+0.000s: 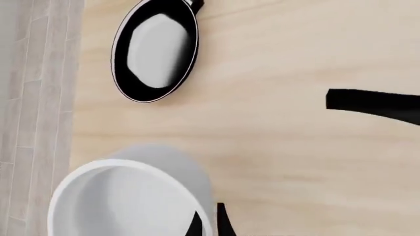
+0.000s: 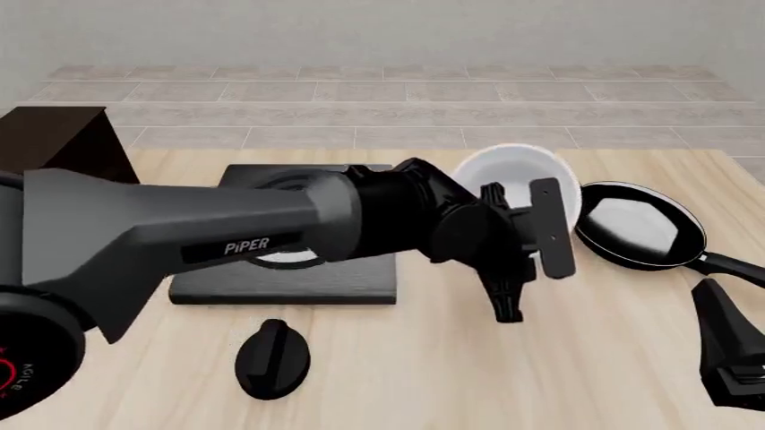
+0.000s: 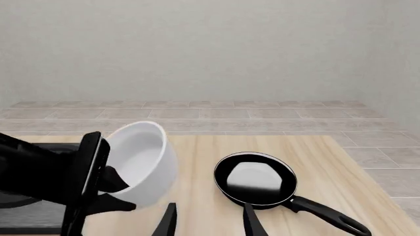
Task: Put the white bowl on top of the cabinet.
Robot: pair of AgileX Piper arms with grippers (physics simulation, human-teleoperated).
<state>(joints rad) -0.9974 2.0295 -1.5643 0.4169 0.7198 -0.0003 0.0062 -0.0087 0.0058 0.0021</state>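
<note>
The white bowl [image 2: 517, 172] [image 3: 141, 164] [image 1: 125, 201] is at the table's middle right, tilted with its opening turned toward the left arm. My left gripper [image 1: 208, 225] [image 2: 511, 303] [image 3: 113, 194] is shut on the bowl's rim, one finger inside the wall and one outside. The arm hides the bowl's lower part in the front view. The dark brown cabinet [image 2: 60, 143] stands at the far left of the table, well away from the bowl. My right gripper [image 3: 210, 221] [image 2: 729, 358] hangs open and holds nothing, low at the front right, near the pan's handle.
A black frying pan [image 2: 633, 228] [image 1: 156, 49] [image 3: 256, 179] lies just right of the bowl, handle toward the front right. A flat black stove plate [image 2: 299, 278] sits under the left arm. A black knob-shaped object [image 2: 272, 358] rests in front of it.
</note>
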